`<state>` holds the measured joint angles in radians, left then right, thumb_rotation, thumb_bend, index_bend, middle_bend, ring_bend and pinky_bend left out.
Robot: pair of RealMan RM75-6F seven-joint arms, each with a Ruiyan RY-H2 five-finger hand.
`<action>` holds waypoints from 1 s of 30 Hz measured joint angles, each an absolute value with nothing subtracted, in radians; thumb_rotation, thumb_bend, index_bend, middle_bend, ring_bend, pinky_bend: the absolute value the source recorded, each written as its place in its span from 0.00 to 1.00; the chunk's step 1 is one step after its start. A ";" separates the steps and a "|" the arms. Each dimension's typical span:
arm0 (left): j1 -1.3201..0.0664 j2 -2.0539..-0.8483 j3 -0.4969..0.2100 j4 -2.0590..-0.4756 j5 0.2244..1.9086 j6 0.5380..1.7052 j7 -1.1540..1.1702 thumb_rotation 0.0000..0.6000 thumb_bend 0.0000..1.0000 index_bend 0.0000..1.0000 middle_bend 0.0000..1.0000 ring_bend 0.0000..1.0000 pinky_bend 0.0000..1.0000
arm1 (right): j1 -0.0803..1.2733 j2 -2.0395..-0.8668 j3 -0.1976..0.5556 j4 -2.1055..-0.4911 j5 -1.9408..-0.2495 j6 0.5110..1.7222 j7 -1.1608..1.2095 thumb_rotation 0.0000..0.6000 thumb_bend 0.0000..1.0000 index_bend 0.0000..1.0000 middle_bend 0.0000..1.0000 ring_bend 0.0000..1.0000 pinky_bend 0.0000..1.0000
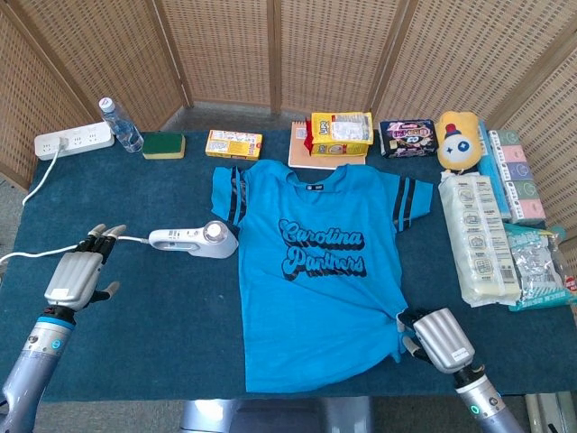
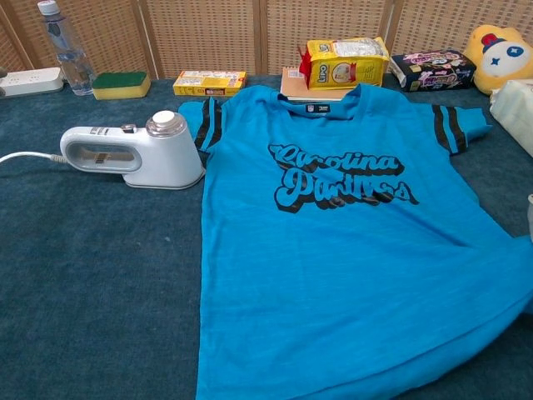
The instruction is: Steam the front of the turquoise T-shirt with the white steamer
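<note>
Robot hands flanking a T-shirt on a blue table [image 1: 144, 334].

The left hand [image 1: 77, 275], fingers spread and holding nothing, is hovering left of the steamer [image 1: 194, 241]; the T-shirt [image 1: 315, 280] is lying flat mid-table, its near right corner being gripped by the right hand [image 1: 439, 340].

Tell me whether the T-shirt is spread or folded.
Spread: the T-shirt lies flat, front up, both sleeves out, its lower right corner pulled outward where the right hand grips it.
</note>
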<state>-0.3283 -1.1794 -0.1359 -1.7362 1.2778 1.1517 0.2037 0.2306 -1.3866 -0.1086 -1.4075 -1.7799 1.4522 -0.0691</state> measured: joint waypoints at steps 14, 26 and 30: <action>-0.370 -1.210 -0.143 -1.710 1.206 1.126 0.240 1.00 0.23 0.00 0.13 0.03 0.23 | 0.204 -1.375 -0.118 -1.390 -1.768 1.455 -0.053 1.00 0.62 0.60 0.59 0.67 0.86; -0.445 -1.266 -0.175 -1.641 1.151 1.072 0.279 1.00 0.26 0.00 0.13 0.03 0.24 | 0.199 -1.382 -0.115 -1.379 -1.763 1.450 -0.044 1.00 0.62 0.61 0.59 0.67 0.86; -0.491 -1.322 -0.192 -1.583 1.114 1.047 0.322 1.00 0.28 0.00 0.13 0.04 0.24 | 0.195 -1.379 -0.112 -1.375 -1.757 1.451 -0.039 1.00 0.62 0.62 0.59 0.67 0.86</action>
